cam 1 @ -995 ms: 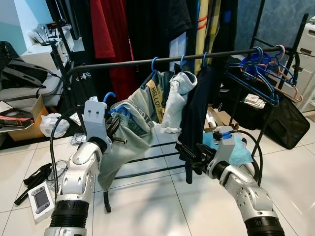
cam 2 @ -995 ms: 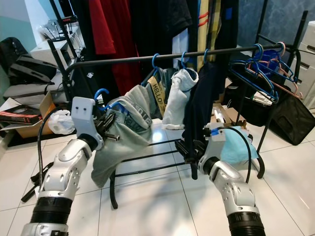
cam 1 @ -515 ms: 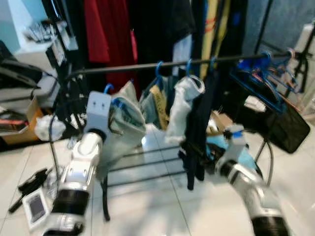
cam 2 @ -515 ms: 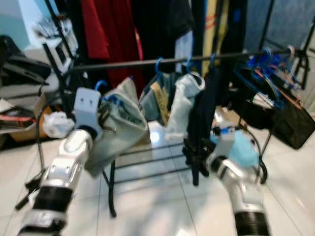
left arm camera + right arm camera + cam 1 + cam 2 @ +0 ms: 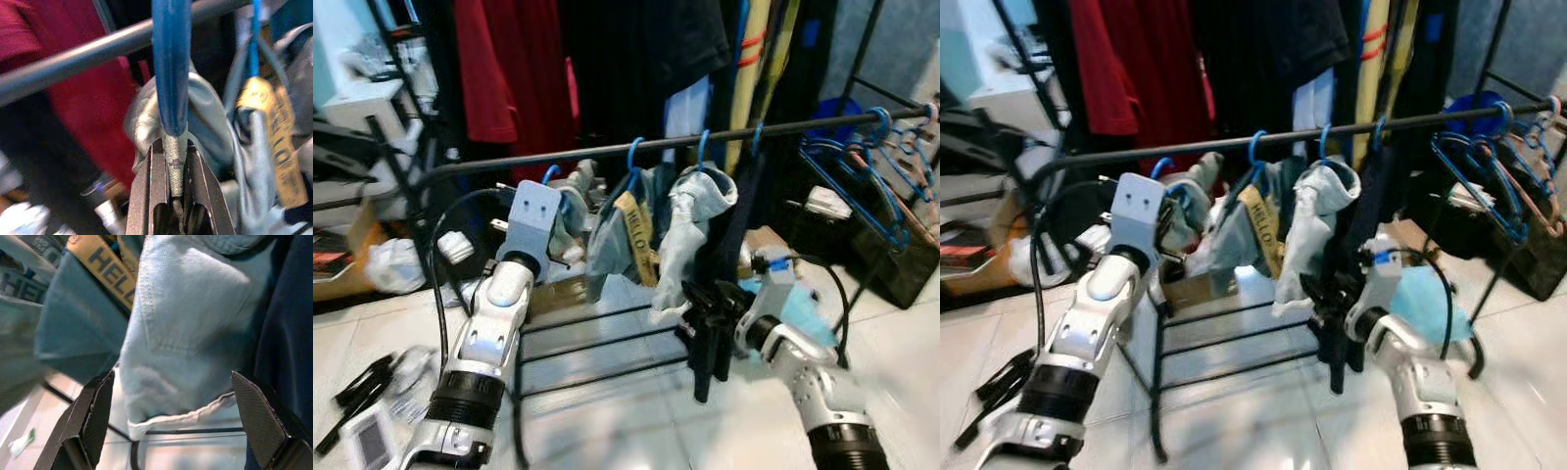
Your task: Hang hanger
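- Both arms are silver metal built in rounded segments, each with a black ribbed collar low on the forearm.
- The left gripper (image 5: 170,193) has dark, narrow, flat-sided fingers (image 5: 149,196).
- A pale grey boxy housing with two small dark holes sits at the left wrist, with a black cable looping beside it.
- The right gripper (image 5: 171,418) has broad black fingers (image 5: 257,418) with finely textured pads.
- The right wrist carries a white block with a blue tab and a looping black cable.

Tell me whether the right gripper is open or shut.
Open. The right gripper has its two black fingers spread wide apart, empty, facing the pale denim garment.
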Controlling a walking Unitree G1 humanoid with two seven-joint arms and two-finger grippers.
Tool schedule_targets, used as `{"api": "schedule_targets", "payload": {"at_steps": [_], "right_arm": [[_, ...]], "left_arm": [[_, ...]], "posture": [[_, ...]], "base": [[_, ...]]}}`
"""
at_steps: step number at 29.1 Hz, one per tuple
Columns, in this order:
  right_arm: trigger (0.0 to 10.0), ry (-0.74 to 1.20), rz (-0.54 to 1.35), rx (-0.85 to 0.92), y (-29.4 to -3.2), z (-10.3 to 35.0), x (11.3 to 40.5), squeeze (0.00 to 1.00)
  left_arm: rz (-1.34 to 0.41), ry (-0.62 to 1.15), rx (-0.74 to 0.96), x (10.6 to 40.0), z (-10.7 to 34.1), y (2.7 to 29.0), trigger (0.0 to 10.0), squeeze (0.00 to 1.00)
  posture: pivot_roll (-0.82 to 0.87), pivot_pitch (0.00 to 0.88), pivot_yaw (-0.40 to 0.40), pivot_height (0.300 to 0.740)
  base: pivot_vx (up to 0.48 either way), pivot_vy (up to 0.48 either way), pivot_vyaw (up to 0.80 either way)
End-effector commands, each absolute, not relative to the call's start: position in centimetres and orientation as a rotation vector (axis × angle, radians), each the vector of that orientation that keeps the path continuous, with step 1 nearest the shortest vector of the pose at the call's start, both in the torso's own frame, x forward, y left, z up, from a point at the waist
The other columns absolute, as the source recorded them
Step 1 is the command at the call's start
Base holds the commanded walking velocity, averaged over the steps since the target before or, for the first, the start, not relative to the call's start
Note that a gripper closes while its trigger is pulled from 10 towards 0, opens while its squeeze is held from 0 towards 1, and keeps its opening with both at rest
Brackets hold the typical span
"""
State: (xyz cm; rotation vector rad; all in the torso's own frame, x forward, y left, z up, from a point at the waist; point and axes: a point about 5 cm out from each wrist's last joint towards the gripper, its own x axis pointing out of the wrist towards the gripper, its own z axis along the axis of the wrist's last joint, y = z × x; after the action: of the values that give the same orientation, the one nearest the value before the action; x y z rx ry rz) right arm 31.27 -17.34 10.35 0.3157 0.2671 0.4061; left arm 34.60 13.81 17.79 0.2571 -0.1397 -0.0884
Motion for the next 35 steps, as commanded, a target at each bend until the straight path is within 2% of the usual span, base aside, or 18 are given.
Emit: {"api": "schedule_targets", "payload": {"at_steps": [1,4,7,24,32,35], "right_arm": [[10.0,0.279,0.411,0.316,-17.3,10.1,31.2,0.0],[10.0,0.275,0.408,0.321,-17.3,10.1,31.2,0.0],[10.0,0.272,0.402,0.326,-17.3,10.1,31.2,0.0],[10.0,0.284,0.403,0.329,-17.3,9.9,31.2,0.0],[10.0,0.295,0.398,0.334,-17.1,9.7,31.1,0.0],[10.0,0.294,0.397,0.336,-17.1,9.7,31.1,0.0]], "left_arm": [[-0.091,-0.131,0.267,34.7,17.6,13.6,10.0,0.0],[-0.094,-0.131,0.264,34.7,17.5,13.5,10.0,0.0],[-0.078,-0.123,0.262,34.9,17.5,13.5,10.0,0.0],[0.031,-0.136,0.211,35.0,18.0,14.7,10.0,0.0],[0.139,0.075,0.104,35.3,14.8,15.7,10.0,0.0],[0.156,0.087,0.088,35.8,14.6,15.7,10.0,0.0]], "posture": [[-0.12,0.0,0.068,0.74],[-0.12,0.0,0.068,0.74],[-0.12,0.0,0.068,0.74],[-0.12,0.0,0.071,0.74],[-0.12,0.0,0.074,0.74],[-0.13,0.0,0.077,0.74]], "base": [[0.334,0.0,-0.79],[0.334,0.0,-0.79],[0.276,0.0,0.0],[0.0,0.0,0.0],[0.0,0.0,0.0],[0.0,0.0,0.0]]}}
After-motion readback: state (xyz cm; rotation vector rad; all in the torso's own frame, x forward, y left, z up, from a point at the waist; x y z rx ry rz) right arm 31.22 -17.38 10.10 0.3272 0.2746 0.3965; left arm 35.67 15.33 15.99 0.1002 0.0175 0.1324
